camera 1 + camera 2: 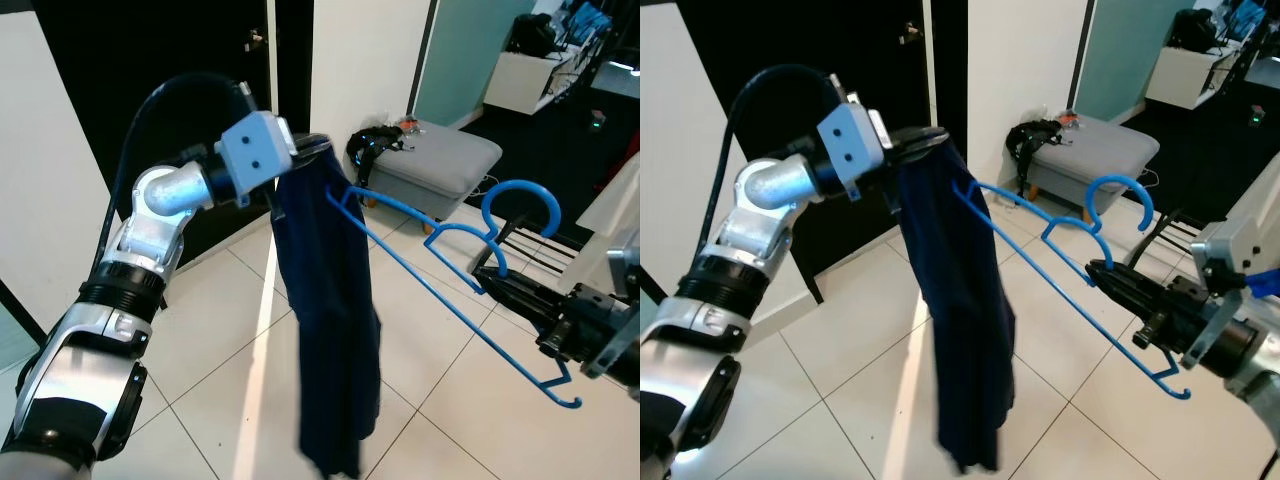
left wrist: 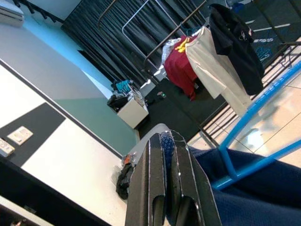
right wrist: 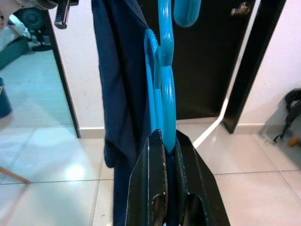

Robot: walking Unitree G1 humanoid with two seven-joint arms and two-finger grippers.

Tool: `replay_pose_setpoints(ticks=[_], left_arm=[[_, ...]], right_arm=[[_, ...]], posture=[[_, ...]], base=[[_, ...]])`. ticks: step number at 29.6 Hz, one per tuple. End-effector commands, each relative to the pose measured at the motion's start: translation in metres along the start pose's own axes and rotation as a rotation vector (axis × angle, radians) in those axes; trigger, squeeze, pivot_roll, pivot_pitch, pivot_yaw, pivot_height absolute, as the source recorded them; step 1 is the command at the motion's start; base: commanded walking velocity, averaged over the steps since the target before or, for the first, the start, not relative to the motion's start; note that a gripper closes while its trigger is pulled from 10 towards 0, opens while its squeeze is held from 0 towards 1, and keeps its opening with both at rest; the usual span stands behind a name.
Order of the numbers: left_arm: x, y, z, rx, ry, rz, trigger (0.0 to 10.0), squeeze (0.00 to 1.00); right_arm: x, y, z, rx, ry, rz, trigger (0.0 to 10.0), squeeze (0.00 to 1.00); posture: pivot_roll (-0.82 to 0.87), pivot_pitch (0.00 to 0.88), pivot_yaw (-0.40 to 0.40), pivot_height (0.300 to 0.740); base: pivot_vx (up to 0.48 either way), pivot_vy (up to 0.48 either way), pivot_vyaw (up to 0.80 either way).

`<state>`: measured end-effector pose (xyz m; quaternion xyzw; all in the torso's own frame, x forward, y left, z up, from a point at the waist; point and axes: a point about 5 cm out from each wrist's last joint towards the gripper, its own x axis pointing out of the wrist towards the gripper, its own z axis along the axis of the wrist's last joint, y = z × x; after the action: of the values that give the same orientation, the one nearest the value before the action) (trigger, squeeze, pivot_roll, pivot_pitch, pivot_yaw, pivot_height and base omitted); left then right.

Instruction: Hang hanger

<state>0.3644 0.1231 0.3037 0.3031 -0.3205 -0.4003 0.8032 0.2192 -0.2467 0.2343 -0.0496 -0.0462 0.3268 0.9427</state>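
Observation:
A blue plastic hanger (image 1: 440, 275) lies nearly level in the air, its hook (image 1: 520, 200) up at the right. My right gripper (image 1: 1102, 275) is shut on its neck, just below the hook. One end of the hanger is in front of a dark navy garment (image 1: 335, 320) that hangs in a long fold. My left gripper (image 1: 305, 152) is shut on the top edge of that garment, holding it up at chest height. In the left wrist view the cloth (image 2: 254, 188) sits pinched between the fingers (image 2: 155, 183). The right wrist view looks along the hanger (image 3: 164, 89) toward the garment (image 3: 120, 80).
A grey ottoman (image 1: 435, 160) with a black bag (image 1: 375, 145) stands behind, by a white wall. A dark doorway (image 1: 170, 60) is at the left. A clothes rack with hung garments (image 2: 211, 61) stands further off. White floor tiles (image 1: 210, 370) lie below.

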Motion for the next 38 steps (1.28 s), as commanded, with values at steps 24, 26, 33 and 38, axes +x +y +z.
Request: replay_pose_setpoints(ticks=[24,26,33,38], left_arm=[[-0.049,-0.037,-0.015,-0.024,-0.029,-0.523,10.0,0.00],[-0.049,-0.036,-0.011,-0.008,-0.043,-0.563,10.0,0.00],[-0.043,-0.023,0.006,0.059,-0.110,-0.527,10.0,0.00],[-0.045,-0.020,0.007,0.075,-0.116,-0.528,10.0,0.00]], right_arm=[[-0.043,0.010,0.008,0.154,0.164,0.371,10.0,0.00],[-0.046,0.008,0.014,0.161,0.170,0.396,10.0,0.00],[-0.042,0.008,0.013,0.137,0.216,0.404,10.0,0.00],[-0.043,0.011,0.015,0.143,0.220,0.429,10.0,0.00]], posture=[[-0.08,0.064,0.009,0.740],[-0.08,0.065,0.009,0.740],[-0.08,0.065,0.002,0.740],[-0.08,0.067,0.002,0.740]], base=[[0.000,0.000,0.00],[0.000,0.000,0.00],[0.000,0.000,0.00],[0.000,0.000,0.00]])
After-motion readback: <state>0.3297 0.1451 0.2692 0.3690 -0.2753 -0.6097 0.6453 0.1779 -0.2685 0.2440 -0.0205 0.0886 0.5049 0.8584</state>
